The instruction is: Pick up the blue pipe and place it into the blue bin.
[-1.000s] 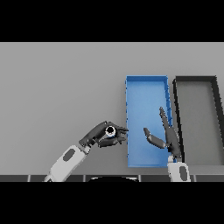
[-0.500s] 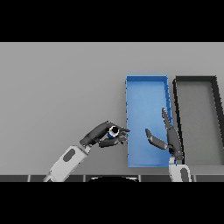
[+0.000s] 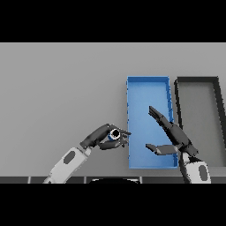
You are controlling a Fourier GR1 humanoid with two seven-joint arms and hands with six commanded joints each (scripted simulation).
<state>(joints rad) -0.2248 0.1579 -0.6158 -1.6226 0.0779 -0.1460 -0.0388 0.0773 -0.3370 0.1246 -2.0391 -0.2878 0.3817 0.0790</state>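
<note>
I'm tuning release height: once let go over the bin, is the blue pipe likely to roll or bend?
The blue pipe looks like a short round tube with an open end, so it would probably roll on the flat floor of the blue bin until a wall stops it. It seems rigid, keeping its shape in the left hand. It is small, so probably light.

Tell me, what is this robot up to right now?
Its left hand is curled around a small blue pipe, holding it just left of the blue bin; the pipe is not in the bin yet. The right hand is open over the bin, holding nothing. A dark bin sits to the right.
</note>
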